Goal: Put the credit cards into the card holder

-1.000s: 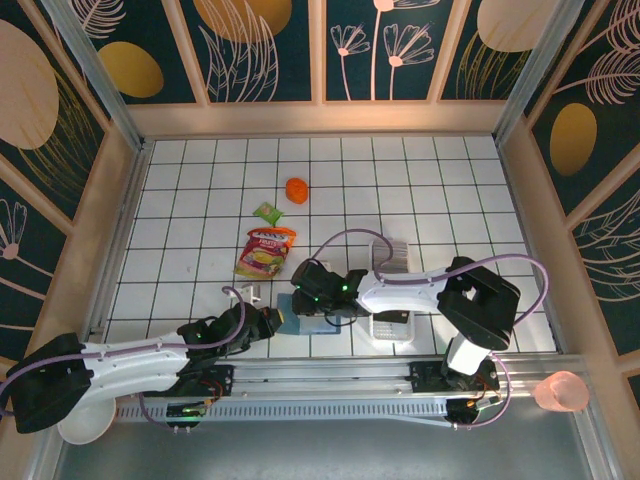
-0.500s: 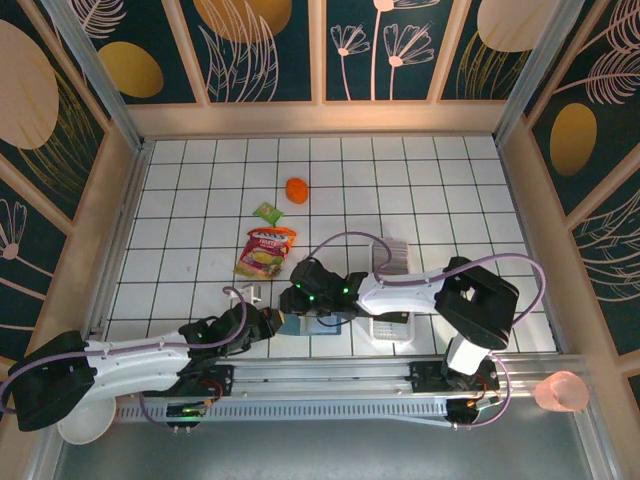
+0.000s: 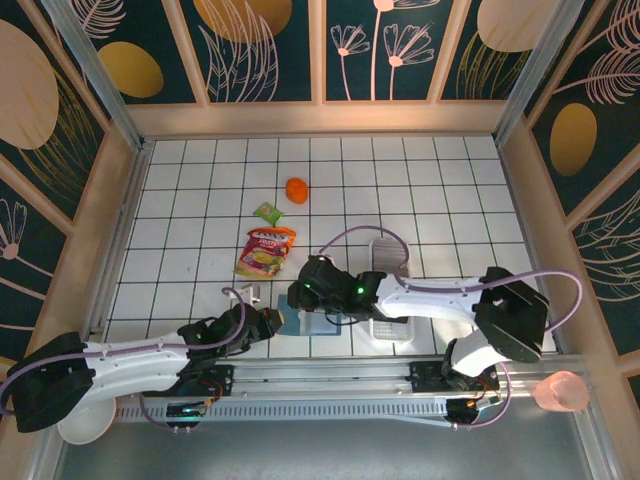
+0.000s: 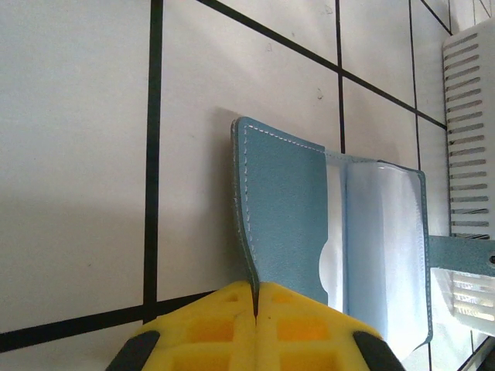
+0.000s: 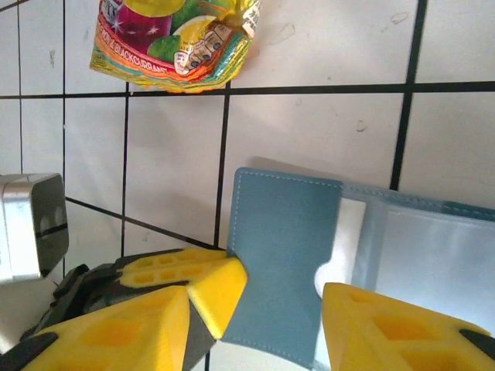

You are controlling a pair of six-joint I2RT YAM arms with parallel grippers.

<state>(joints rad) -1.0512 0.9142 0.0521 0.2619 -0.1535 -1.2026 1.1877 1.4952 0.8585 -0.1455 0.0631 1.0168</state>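
Observation:
The teal card holder [image 4: 282, 209] lies open on the tiles, its clear pockets [image 4: 387, 255] facing up. My left gripper [image 4: 255, 301] is shut on the edge of its left flap, which stands slightly raised. My right gripper [image 5: 274, 297] hangs open just over the same flap [image 5: 286, 255], one yellow finger on each side, with nothing between them. From above, the card holder [image 3: 308, 323] sits near the front edge, with the left gripper [image 3: 268, 322] beside it and the right gripper [image 3: 303, 300] over it. A greyish row of credit cards [image 3: 396, 252] shows at the far end of the white tray [image 3: 380, 242], under the right arm.
A red-yellow snack pouch [image 3: 264, 252] lies just beyond the card holder, with a small green packet [image 3: 267, 212] and an orange object [image 3: 297, 189] farther back. My left gripper's white-grey wrist camera sits left of the right gripper. The tray's slotted side [image 4: 468, 116] borders the holder on the right.
The right arm's elbow has swung out to the right while its gripper stayed over the card holder and opened slightly. The left gripper has kept hold of the flap and has not moved.

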